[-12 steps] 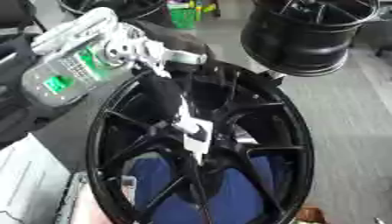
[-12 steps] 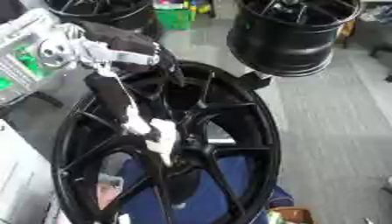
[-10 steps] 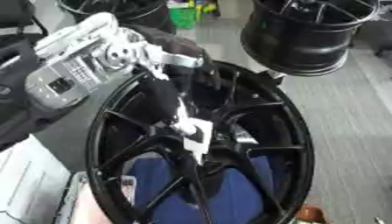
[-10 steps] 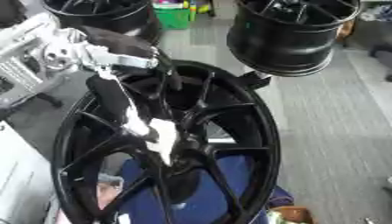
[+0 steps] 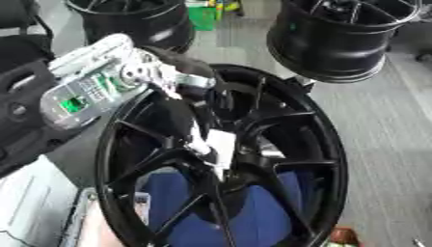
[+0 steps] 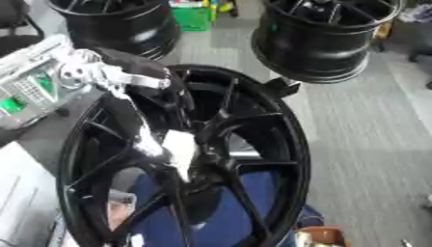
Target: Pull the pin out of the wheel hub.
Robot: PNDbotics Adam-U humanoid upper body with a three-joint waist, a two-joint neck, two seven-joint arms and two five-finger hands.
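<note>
**Left hand at the centre of the wheel hub**

Here the black wheel hub (image 5: 228,159) stands tilted toward the camera, its thin spokes fanning out from the centre, with something blue showing through the lower gaps. The robot's left hand (image 5: 182,108) comes in from the upper left on a silver and black forearm and reaches down into the face of the wheel. Its dark fingers (image 6: 143,132) point toward the middle of the spokes and appear curled at a small white piece (image 6: 179,150) that sits right at the hub's centre; this looks like the pin, though its shape is too blurred to be sure, and I cannot tell whether it is seated in the hub or already free of it. The right hand shows in neither view.

Beyond the hub, on the grey floor, stand two more black rims: one at upper right (image 5: 342,34) and one at upper left (image 5: 135,19), with a green object (image 6: 192,17) between them.
</note>
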